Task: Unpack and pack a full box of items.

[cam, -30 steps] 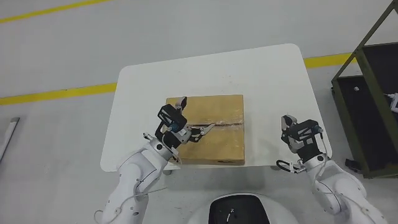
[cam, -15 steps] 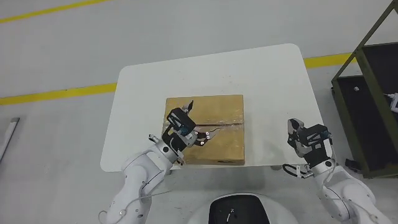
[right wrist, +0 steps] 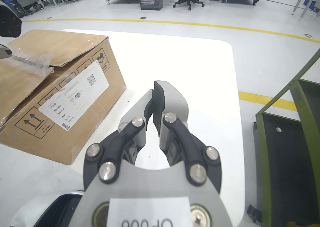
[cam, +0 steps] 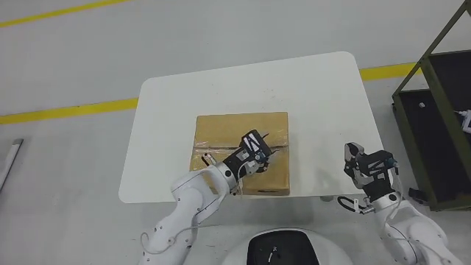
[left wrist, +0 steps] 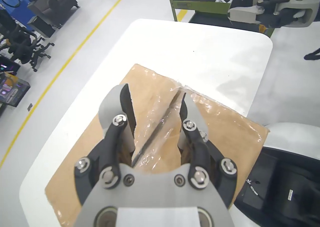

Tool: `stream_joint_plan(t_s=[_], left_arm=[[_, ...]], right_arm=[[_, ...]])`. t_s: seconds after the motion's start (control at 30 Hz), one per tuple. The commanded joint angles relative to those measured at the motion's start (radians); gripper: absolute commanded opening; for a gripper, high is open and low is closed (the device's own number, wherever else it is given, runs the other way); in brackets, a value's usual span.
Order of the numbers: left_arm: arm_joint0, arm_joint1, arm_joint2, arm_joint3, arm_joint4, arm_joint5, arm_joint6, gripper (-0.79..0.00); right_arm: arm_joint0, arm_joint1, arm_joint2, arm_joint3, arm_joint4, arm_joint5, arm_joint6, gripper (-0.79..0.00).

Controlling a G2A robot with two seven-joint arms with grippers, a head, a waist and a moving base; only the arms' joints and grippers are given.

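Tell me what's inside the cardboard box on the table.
Nothing inside shows. The cardboard box has its top flaps down, with crumpled clear tape along the seam and only a dark slit between them. The flaps cover the contents.

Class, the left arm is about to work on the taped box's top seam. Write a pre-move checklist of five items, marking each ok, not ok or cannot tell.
1. Left tool open: ok, jaws apart, one either side of the seam.
2. Tape off the seam: not ok, crumpled clear tape lies along it.
3. Right tool clear of the box: ok, shut, apart from it near the table edge.
4. Box fully on the table: ok.
5. Left tool touching cardboard: cannot tell.
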State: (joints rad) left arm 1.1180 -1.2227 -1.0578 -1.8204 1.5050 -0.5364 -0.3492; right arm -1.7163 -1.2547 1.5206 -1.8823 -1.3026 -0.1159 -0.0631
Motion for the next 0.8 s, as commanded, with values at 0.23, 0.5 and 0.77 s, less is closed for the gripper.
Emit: stream_joint_plan(t_s=[0.23,0.5,0.77], left_arm=[[-0.033,-0.004,0.044,0.028,0.02,-0.046,-0.061,-0.083],[-0.073,-0.014,0.084,0.074,0.049,-0.028,-0.06,-0.209],[-0.106,-0.021,0.112,0.108,0.09,-0.02,-0.054,-0.326]], right_arm=[[0.0,0.0,0.011,0.001,0.007,0.003,-0.001,-0.785],[0.002,0.0,0.016,0.005,0.013,0.007,-0.003,-0.785],[0.007,-0.001,0.018,0.001,0.015,0.011,0.004,-0.785]])
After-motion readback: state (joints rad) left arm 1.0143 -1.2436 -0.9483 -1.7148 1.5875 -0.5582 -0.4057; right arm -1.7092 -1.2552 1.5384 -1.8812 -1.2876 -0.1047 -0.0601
